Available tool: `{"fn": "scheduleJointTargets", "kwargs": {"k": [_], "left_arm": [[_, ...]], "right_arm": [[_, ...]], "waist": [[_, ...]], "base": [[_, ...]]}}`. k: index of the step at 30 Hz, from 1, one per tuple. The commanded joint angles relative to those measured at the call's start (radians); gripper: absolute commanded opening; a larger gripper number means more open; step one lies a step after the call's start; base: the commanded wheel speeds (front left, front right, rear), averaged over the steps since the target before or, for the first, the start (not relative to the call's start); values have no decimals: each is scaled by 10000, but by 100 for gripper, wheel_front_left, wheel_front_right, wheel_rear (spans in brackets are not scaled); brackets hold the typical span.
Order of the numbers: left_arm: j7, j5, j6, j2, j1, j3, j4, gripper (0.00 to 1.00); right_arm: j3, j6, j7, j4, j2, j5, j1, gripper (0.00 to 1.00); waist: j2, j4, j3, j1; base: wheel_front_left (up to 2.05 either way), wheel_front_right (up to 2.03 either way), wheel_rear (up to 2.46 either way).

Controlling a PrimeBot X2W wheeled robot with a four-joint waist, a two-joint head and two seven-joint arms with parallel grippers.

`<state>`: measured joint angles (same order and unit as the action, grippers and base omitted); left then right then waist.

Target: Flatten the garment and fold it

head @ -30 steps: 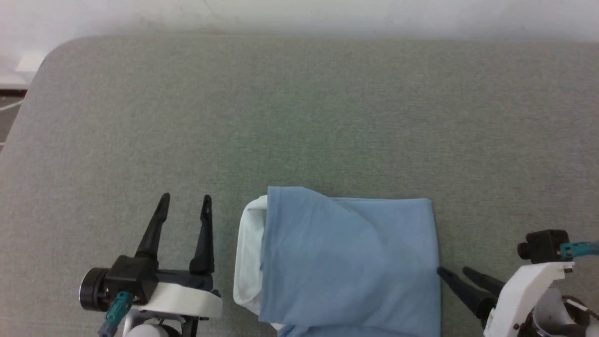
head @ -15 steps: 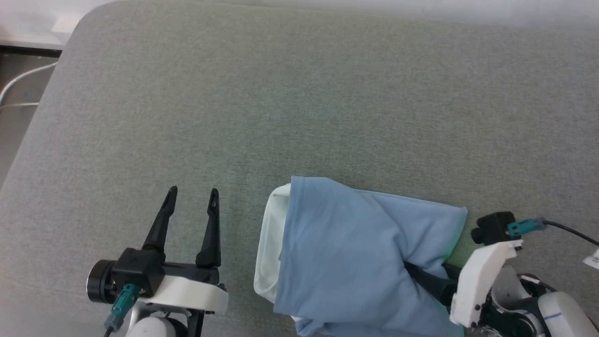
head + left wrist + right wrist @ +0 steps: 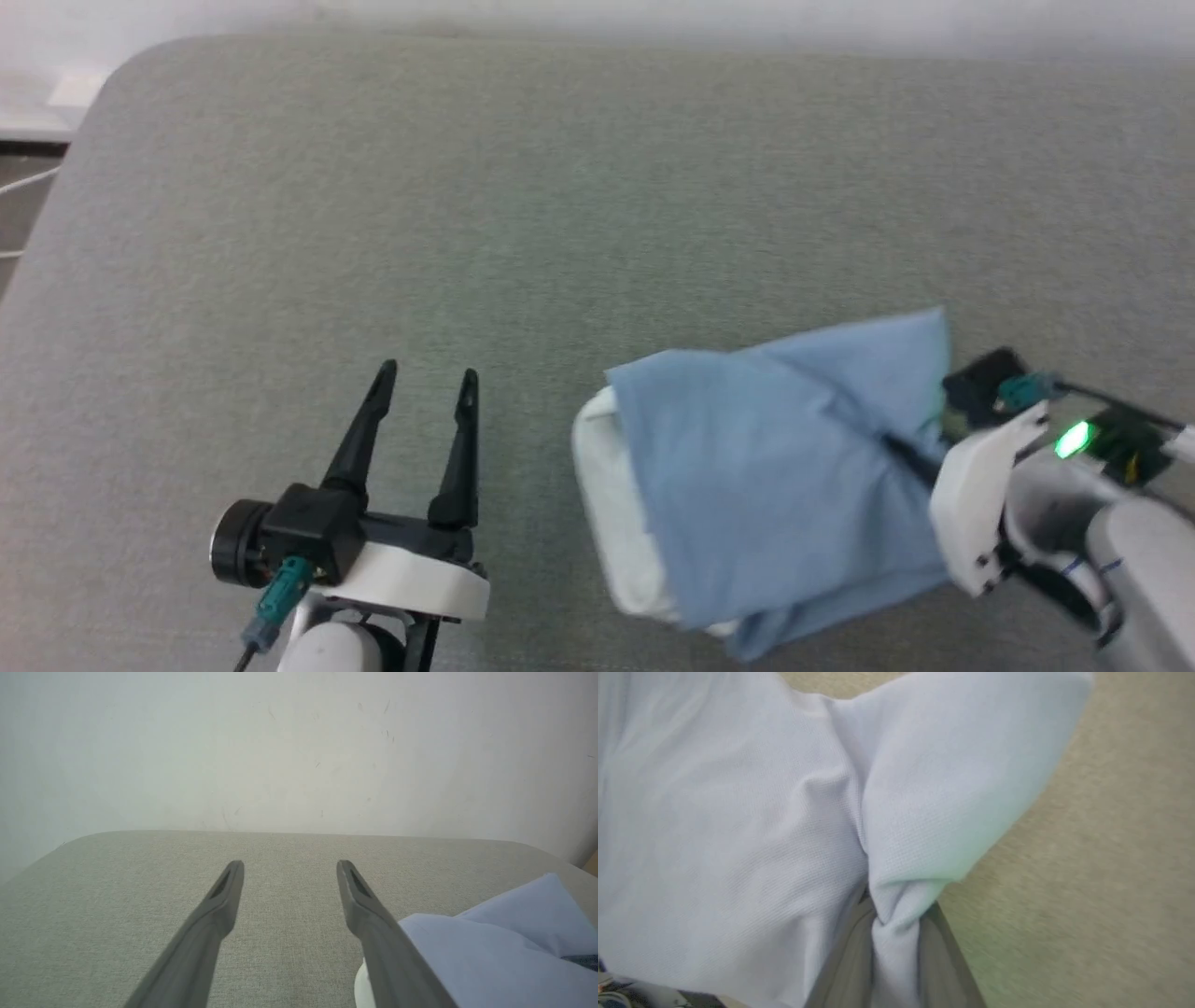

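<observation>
The garment (image 3: 775, 467) sits on the grey padded surface (image 3: 560, 187) at the near right, a compact light blue bundle. A band of white (image 3: 611, 504) peeks out along its left edge. And there's the right gripper (image 3: 898, 448), coming in from the right side and clenched on the shirt's right-hand edge. The right wrist view tells it plainly: the two dark fingers (image 3: 941, 961) are pinched together with a twist of blue fabric caught between them, and creases fan out from the pinch across the cloth. The corner (image 3: 929, 327) just beyond the grip stands up in a peak rather than lying flat. A green light (image 3: 1074, 439) glows on the right arm just behind the wrist.

Over on the other side, the left gripper (image 3: 428, 373) sits apart from the bundle, off its left edge, fingers spread wide and holding nothing. Its wrist camera looks along those parted fingers (image 3: 219, 905) across bare grey fabric to a pale wall (image 3: 299, 742). The blue shirt and a sliver of its white edge sit beside the right-hand finger, at the lower right of that view. The head view is a little blurred around the right arm.
</observation>
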<state>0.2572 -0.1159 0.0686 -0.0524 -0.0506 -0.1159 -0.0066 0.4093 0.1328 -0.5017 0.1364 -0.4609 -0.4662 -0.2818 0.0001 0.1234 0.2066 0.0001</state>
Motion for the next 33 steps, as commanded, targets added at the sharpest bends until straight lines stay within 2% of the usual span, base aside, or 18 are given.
{"fn": "scheduleJointTargets", "kwargs": {"k": [1,7,12,18,26,33], "left_arm": [[46,-24,-11,22,-190,-104,-30,100],[46,-82,-82,22,-619,-671,-108,100],[46,-274,31,22,-1093,-732,-221,100],[46,-193,291,22,-1701,-684,-638,100],[46,39,465,22,-2235,-681,-1001,100],[46,146,544,22,-2433,-583,-1080,100]], "right_arm": [[22,-21,-14,-120,-312,282,-386,0],[349,-21,-349,-449,-1903,1585,-1734,0],[756,-21,-554,-364,-2934,1813,-2626,0],[249,-21,-152,494,-3888,1946,-3208,0],[-1155,-21,930,2554,-4321,2378,-3248,0],[-2620,-21,1911,4048,-4229,3108,-3346,0]], "waist": [[-1,-730,16,-1],[-1,-1823,732,-1],[-1,-2589,1634,-1],[-1,-2948,2558,-1],[-1,-2827,3483,-1],[-1,-2534,4126,-1]], "base": [[0,0,0],[0,0,0],[0,0,0],[0,0,0],[0,0,0],[0,0,0]]}}
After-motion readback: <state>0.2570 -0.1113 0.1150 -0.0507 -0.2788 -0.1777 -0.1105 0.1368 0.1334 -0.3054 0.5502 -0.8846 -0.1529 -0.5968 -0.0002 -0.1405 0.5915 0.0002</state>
